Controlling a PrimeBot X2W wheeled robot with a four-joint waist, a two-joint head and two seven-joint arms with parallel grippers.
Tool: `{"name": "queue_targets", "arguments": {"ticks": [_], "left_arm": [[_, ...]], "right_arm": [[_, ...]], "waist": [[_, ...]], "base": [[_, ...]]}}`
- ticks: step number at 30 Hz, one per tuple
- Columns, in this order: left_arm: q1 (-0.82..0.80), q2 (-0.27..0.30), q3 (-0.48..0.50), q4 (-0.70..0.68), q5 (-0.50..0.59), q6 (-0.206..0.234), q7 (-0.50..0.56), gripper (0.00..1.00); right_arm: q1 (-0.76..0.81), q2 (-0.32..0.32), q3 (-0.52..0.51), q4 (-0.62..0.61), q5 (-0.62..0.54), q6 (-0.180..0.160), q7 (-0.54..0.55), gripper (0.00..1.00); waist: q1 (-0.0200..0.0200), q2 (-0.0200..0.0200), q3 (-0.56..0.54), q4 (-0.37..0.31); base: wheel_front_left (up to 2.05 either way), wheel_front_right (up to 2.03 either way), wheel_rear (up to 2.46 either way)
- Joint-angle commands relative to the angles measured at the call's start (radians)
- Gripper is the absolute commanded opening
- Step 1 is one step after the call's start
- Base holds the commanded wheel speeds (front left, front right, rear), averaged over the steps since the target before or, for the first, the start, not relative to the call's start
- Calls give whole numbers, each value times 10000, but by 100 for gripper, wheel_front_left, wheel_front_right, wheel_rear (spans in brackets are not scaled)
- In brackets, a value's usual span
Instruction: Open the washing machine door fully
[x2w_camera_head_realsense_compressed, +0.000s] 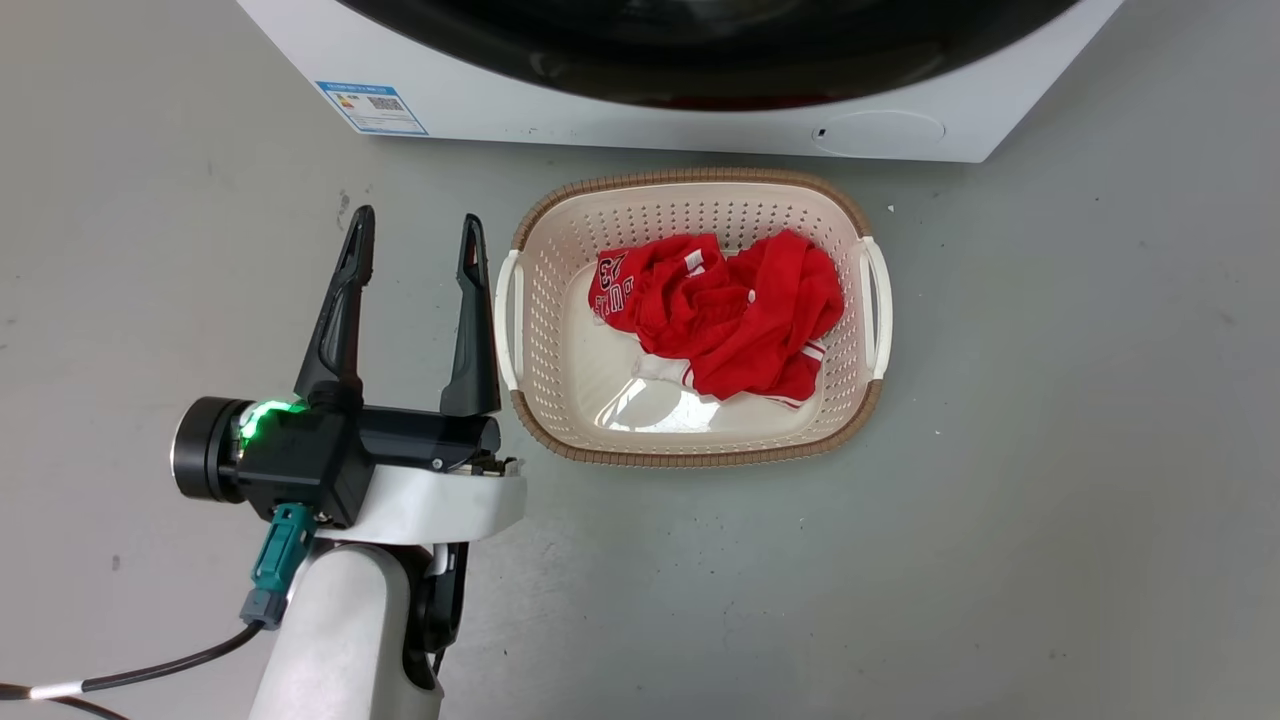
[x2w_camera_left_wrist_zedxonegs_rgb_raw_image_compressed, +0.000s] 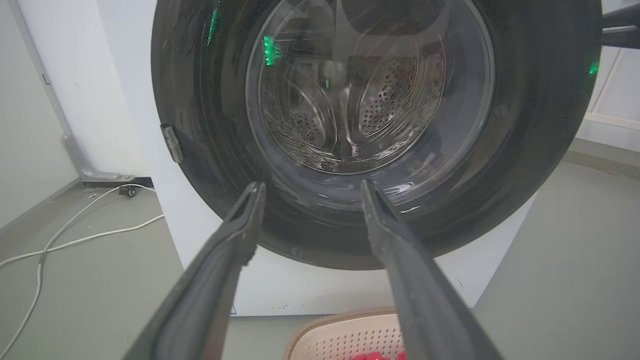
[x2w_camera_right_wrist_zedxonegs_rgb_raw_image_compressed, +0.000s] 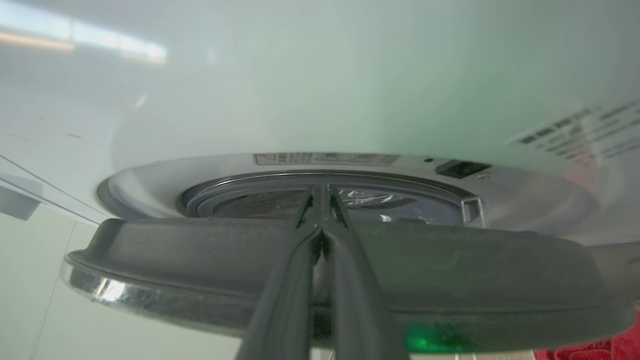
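Newbie: why's the left gripper (x2w_camera_head_realsense_compressed: 417, 220) held level, higher than the laundry basket (x2w_camera_head_realsense_compressed: 700, 178) and off to its left, fingers spread wide and holding nothing?

Oldhand: my guess is it's parked clear of the door's swing. The forearm rises from the bottom left with the fingers aimed at the washing machine (x2w_camera_head_realsense_compressed: 600, 110). Its wrist cam looks straight at the washing machine door (x2w_camera_left_wrist_zedxonegs_rgb_raw_image_compressed: 525, 150), with the drum visible through the glass.

Newbie: and the basket with the red shirt (x2w_camera_head_realsense_compressed: 740, 310)?

Oldhand: it sits right in front of the machine, probably for loading later. Over on the right, the right gripper (x2w_camera_right_wrist_zedxonegs_rgb_raw_image_compressed: 320, 190) has its fingers pressed together, reaching edge-on across the door's rim. There's a gap to the white front, so the door looks barely ajar. I'd say it's hooking the edge to pull.
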Motion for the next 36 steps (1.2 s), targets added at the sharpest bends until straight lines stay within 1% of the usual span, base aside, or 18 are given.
{"name": "queue_targets", "arguments": {"ticks": [1,9,14,25,30,36], "left_arm": [[-58,-7,-16,43,-50,38,-25,100],[-23,-6,5,134,-91,69,-25,100],[114,-7,38,269,-58,28,-25,100],[1037,-7,384,594,16,-186,-25,100],[1538,-7,527,721,50,-334,-25,100],[2046,-7,625,862,75,-497,-25,100]], "right_arm": [[242,245,51,-122,118,0,407,0],[1029,172,65,-597,429,-7,1801,0],[1899,286,181,-1142,590,-9,2567,0],[3876,642,339,-2122,916,-7,3575,0],[4632,655,411,-2573,1090,-1,4092,0],[5727,960,583,-3124,1312,0,4636,0]], "waist": [[-1,0,-40,12],[-1,0,-270,-80],[-1,0,-676,-159],[-1,0,-2231,-363],[-1,0,-2907,-423],[-1,0,-3657,-391]], "base": [[0,0,0],[0,0,0],[0,0,0],[0,0,0],[0,0,0],[0,0,0]]}}
